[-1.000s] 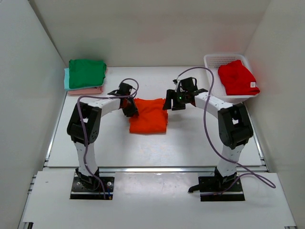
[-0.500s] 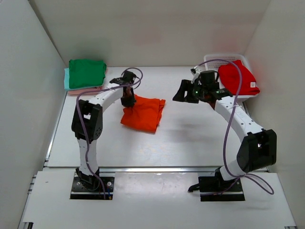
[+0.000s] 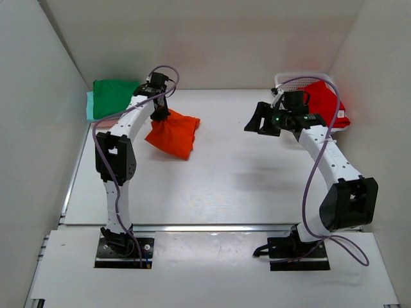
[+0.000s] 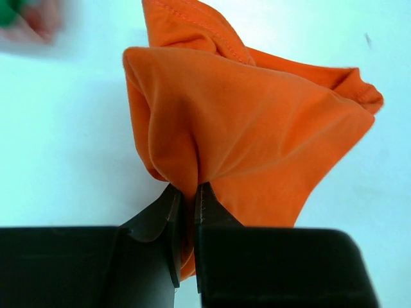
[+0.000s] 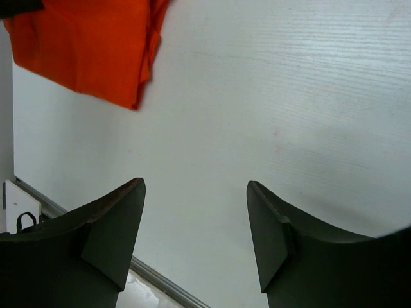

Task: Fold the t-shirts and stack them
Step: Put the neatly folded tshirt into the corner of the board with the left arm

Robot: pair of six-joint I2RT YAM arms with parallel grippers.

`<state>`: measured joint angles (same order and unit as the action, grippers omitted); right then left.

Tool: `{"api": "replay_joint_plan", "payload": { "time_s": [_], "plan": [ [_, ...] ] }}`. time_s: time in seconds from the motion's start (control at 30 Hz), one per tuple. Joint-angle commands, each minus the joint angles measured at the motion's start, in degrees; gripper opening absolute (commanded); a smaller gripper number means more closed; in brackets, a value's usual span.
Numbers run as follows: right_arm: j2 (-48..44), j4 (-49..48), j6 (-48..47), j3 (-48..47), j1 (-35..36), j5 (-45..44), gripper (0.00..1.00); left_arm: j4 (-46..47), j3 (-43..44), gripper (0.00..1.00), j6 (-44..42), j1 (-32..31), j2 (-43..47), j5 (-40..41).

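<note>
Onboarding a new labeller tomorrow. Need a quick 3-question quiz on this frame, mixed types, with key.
1. True or false: the left gripper is shut on the orange t-shirt.
2. Where is the red t-shirt? A) in the right gripper B) in the white basket C) under the orange t-shirt
3. Fill in: the right gripper is ___ and holds nothing.
Key: 1 true; 2 B; 3 open.
</note>
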<state>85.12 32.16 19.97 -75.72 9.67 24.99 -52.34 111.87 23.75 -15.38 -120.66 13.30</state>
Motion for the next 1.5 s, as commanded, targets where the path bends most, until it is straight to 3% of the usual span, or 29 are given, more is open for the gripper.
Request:
{"api": "replay_joint_plan", "payload": {
  "time_s": [0.0, 0.3, 0.53, 0.93, 1.47],
  "plan": [
    [-1.72, 3.25, -1.42, -2.67, 0.87, 0.06, 0.62, 0.57, 6.06, 0.0, -3.44, 3.41, -0.97, 4.35],
    [0.75, 8.53, -1.34, -4.35, 4.74, 1.72, 0.61, 3.38, 25.74, 0.0, -8.98, 9.22, -8.97, 5.51],
    [1.27, 10.2, -1.51, -3.03, 6.76, 2.69, 0.61, 6.98, 34.72, 0.0, -11.18, 10.72, -12.67, 5.07],
    [3.91, 13.01, -1.07, -3.73, 8.34, 3.66, 0.61, 14.1, 32.44, 0.0, -13.47, 15.2, -9.94, 7.35],
    [8.39, 15.21, 0.25, -8.47, 10.36, 3.84, 0.6, 18.58, 32.88, 0.0, -8.64, 25.83, -12.93, 1.47]
  ]
}}
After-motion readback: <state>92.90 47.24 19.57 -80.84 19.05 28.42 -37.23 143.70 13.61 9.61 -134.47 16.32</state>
